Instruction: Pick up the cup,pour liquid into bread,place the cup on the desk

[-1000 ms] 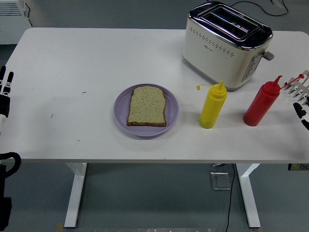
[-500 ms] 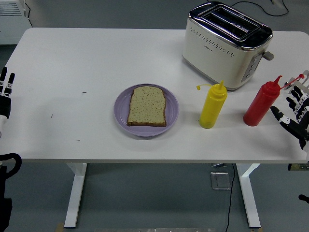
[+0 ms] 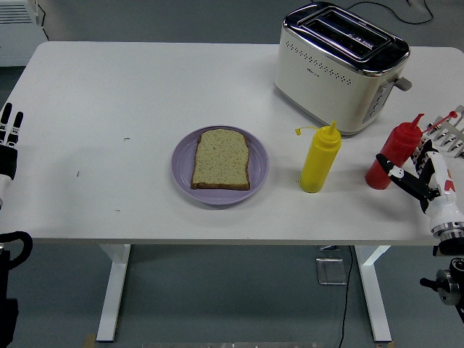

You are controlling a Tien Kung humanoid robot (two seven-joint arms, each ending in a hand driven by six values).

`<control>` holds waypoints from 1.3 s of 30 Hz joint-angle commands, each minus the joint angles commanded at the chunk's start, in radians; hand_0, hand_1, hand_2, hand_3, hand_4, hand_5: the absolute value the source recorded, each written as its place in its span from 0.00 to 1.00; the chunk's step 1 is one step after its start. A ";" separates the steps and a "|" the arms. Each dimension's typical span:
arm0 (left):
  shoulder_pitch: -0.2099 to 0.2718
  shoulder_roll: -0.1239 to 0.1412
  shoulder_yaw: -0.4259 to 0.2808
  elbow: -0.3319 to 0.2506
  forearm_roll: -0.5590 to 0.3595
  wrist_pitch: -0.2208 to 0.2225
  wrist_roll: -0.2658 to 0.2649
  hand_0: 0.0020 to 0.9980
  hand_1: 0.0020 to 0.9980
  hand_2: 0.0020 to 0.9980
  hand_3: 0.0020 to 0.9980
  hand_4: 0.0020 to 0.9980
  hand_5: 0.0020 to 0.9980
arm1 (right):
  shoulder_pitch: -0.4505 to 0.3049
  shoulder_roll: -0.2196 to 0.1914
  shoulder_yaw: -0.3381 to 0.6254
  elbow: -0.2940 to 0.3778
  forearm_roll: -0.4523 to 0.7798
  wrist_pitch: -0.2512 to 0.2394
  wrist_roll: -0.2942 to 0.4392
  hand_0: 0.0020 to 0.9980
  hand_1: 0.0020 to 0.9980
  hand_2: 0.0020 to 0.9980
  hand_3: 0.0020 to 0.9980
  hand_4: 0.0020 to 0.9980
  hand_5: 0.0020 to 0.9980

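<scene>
Viewing the head camera: the white table carries a purple plate near its front centre, with 1 slice of bread lying flat on it. A yellow squeeze bottle stands upright to the right of the plate, cap open on its tether. A red squeeze bottle stands upright further right, near the table's right edge; no cup is visible. A cream toaster sits behind both bottles.

The right hand is at the right edge, fingers spread and extended toward the red squeeze bottle, fingertips just beside its lower body; contact cannot be confirmed and nothing is gripped. The left hand rests at the left edge, fingers straight and apart, holding nothing.
</scene>
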 joint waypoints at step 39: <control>-0.004 -0.005 -0.011 0.003 0.000 0.000 0.000 0.79 0.74 0.74 0.70 0.51 1.00 | 0.123 0.025 -0.141 -0.089 0.297 -0.098 0.100 0.38 0.43 0.46 0.63 0.70 0.08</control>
